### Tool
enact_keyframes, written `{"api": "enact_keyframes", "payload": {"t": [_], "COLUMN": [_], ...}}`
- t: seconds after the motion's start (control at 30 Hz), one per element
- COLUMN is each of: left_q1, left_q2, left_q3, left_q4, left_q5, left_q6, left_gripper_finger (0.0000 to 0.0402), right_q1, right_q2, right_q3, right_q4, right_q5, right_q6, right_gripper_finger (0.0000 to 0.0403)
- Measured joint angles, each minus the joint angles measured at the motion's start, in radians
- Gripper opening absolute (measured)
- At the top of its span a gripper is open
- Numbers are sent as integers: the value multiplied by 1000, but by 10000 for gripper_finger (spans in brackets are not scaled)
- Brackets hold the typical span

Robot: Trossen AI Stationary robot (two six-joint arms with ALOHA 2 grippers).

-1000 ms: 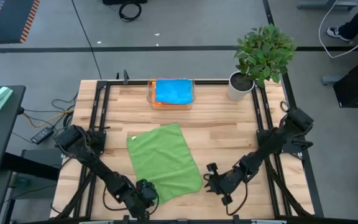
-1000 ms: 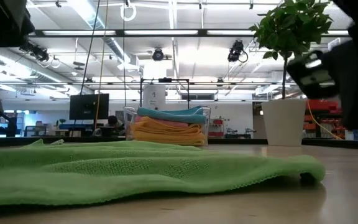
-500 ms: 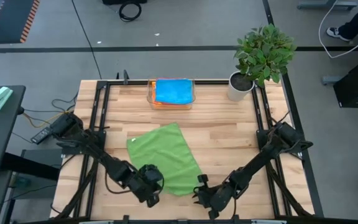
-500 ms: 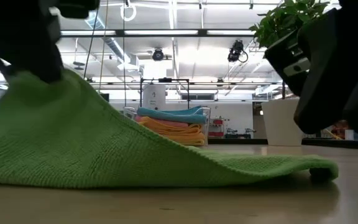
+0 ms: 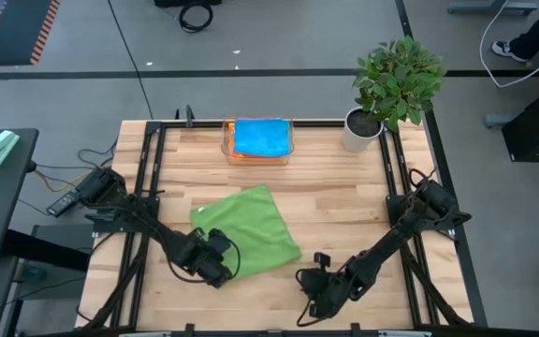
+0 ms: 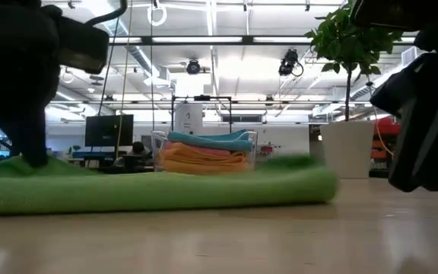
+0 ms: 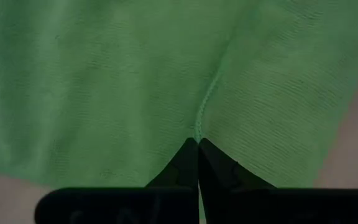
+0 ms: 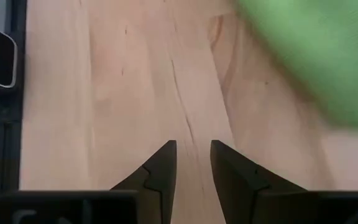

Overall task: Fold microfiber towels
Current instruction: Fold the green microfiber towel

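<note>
Pale wooden planks form the table (image 5: 344, 201), framed by black rails, with a potted plant (image 5: 396, 80) at the far right corner. Near the front, the green towel (image 5: 251, 229) is pinched at its folded-over edge by the clenched left gripper (image 5: 215, 265), apparently to carry the fold across. The right gripper (image 5: 314, 301) is held just above bare wood beside it, fingers parted and empty, while more towels are stacked in the clear tray (image 5: 257, 139) at the far edge.

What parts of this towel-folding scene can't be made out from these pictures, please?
- High view: the left gripper hides the green towel edge it pinches.
- High view: the blue towel covers the stack beneath in the clear tray.
- Right wrist view: the right gripper faces bare table; the towel is cut off by the frame edge.
</note>
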Motion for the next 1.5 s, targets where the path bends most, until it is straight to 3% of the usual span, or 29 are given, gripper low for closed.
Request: {"api": "enact_keyframes", "payload": {"t": [0.27,0.4,0.63,0.8,1.1,1.5], "left_q1": [-11,-11,-16,-16,-16,-16], "left_q2": [0,0,0,0,0,0], "left_q3": [0,0,0,0,0,0], "left_q4": [22,27,33,34,33,43], "left_q5": [0,0,0,-1,-10,-13], "left_q6": [66,72,74,75,77,66], "left_gripper_finger": [13,6,15,6,10,9], "right_q1": [-69,-149,-244,-286,-285,-290], "right_q2": [-5,-65,-120,-85,-79,-77], "right_q3": [4,4,5,3,4,-51], "right_q4": [-10,-107,-188,-195,-186,-155], "right_q5": [55,35,89,78,8,35], "right_q6": [41,35,-252,-316,-322,-306], "right_gripper_finger": [106,106,106,106,106,106]}}
